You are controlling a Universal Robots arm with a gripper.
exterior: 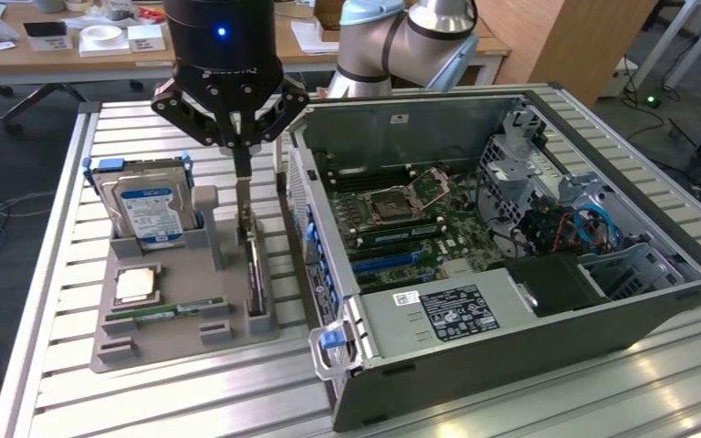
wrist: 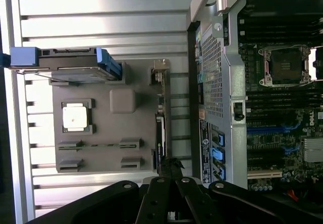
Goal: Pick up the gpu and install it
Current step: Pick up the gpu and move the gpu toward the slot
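Note:
The gpu (exterior: 253, 274) stands edge-on in a slot of the grey holder tray (exterior: 156, 342), on the side nearest the computer case. In the wrist view the gpu (wrist: 160, 128) is a thin dark strip with its metal bracket at the hard-drive end. My gripper (exterior: 242, 155) hangs above the tray, over the card's line, with its fingers shut to a point. In the wrist view the gripper (wrist: 171, 164) sits over the card's end, with nothing visibly between the fingers. The open computer case (exterior: 643, 301) lies beside the tray, its motherboard (exterior: 412, 214) exposed.
A hard drive (exterior: 150, 205) with a blue-white label stands at the tray's far end. A CPU (exterior: 135, 285) and a green RAM stick (exterior: 162, 313) lie in the tray. The blue case latch (exterior: 329, 342) sticks out near the tray. All rest on a slatted aluminium table (exterior: 143, 401).

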